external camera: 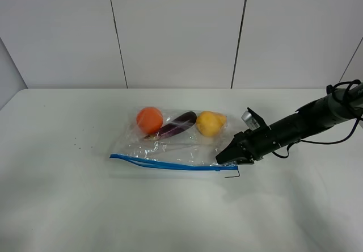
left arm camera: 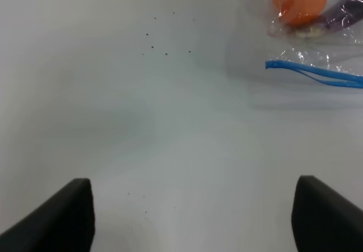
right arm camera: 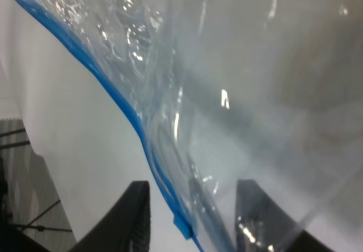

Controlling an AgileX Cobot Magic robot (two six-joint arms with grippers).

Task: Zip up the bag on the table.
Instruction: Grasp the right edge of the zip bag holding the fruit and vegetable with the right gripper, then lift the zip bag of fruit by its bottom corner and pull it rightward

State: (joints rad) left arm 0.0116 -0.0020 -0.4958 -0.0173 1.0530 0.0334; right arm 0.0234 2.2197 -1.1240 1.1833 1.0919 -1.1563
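The bag [external camera: 176, 144] lies flat on the table [external camera: 68, 206], its blue zipper strip [external camera: 164, 164] along the near edge. Inside are an orange fruit [external camera: 150, 119], a purple eggplant [external camera: 177, 125] and a yellow fruit [external camera: 210, 123]. My right gripper [external camera: 227, 158] is at the strip's right end. In the right wrist view its fingers [right arm camera: 136, 218] straddle the blue strip [right arm camera: 113, 93] and crinkled plastic, with a gap still between them [right arm camera: 195, 223]. My left gripper [left arm camera: 193, 223] is open over bare table, left of the bag's corner [left arm camera: 317, 36]. It does not show in the exterior high view.
A thin black corner mark [external camera: 232, 175] sits on the table just under the right gripper. Tiny dark specks [left arm camera: 164, 50] dot the tabletop left of the bag. A white panelled wall [external camera: 176, 30] rises behind the table's far edge.
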